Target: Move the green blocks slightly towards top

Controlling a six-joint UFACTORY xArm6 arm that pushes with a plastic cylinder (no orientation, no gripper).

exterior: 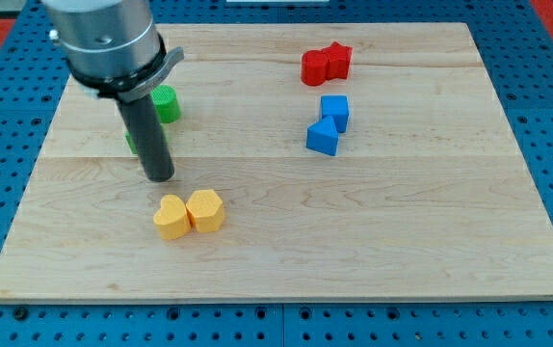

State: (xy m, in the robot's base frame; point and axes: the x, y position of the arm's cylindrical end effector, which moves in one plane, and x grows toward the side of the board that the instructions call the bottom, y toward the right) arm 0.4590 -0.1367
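A round green block point(167, 104) lies at the board's upper left. A second green block point(132, 141) sits just below and left of it, mostly hidden behind my rod; its shape cannot be made out. My tip point(161, 177) rests on the board just below and right of that hidden green block, and above the two yellow blocks.
Two yellow blocks, a heart point(171, 218) and a hexagon-like one point(206, 209), touch below my tip. Two red blocks point(326, 65) touch at the top right of centre. A blue cube point(334, 110) and a blue wedge-like block point(322, 136) sit below them. The wooden board point(431, 241) ends at blue pegboard.
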